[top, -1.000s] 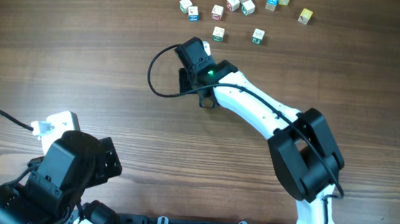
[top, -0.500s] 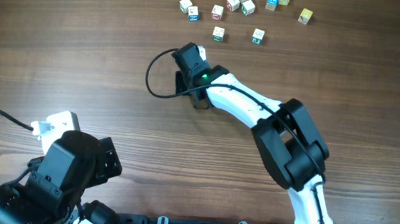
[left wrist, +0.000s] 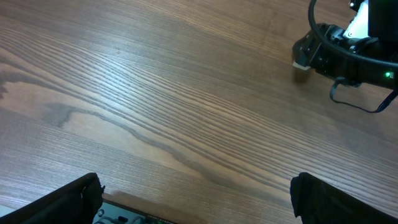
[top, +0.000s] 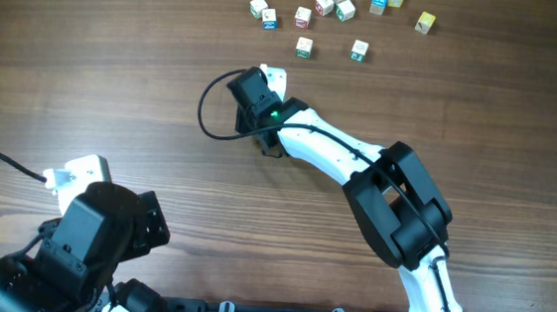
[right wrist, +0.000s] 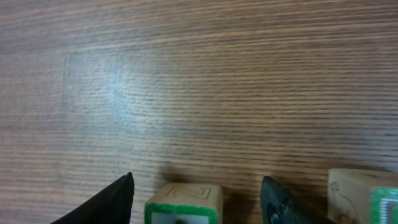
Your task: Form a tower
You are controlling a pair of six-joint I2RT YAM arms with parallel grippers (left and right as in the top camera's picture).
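Note:
In the right wrist view, a whitish wooden cube with a green-bordered face [right wrist: 183, 204] sits between my right gripper's fingers [right wrist: 112, 202]. There is a gap on each side, so the right gripper [right wrist: 198, 182] is open around it. The frame's lower edge cuts off what is under this cube, so I cannot tell whether it tops a tower. A second whitish cube with a green edge [right wrist: 360, 190] stands just right of the right finger. From overhead the right gripper [top: 262, 90] only partly hides the cubes. The left gripper [left wrist: 196, 196] is open and holds nothing.
Several loose letter cubes lie scattered at the table's far edge, the nearest two [top: 304, 46] [top: 360, 50] just beyond the right wrist. A black cable [top: 207, 111] loops left of the wrist. The left arm [top: 104, 227] rests at the near left corner.
The right wrist has swung a little to the left over the table, and its elbow has come in closer. Its jaws now stand apart from the cube. The left arm has not moved.

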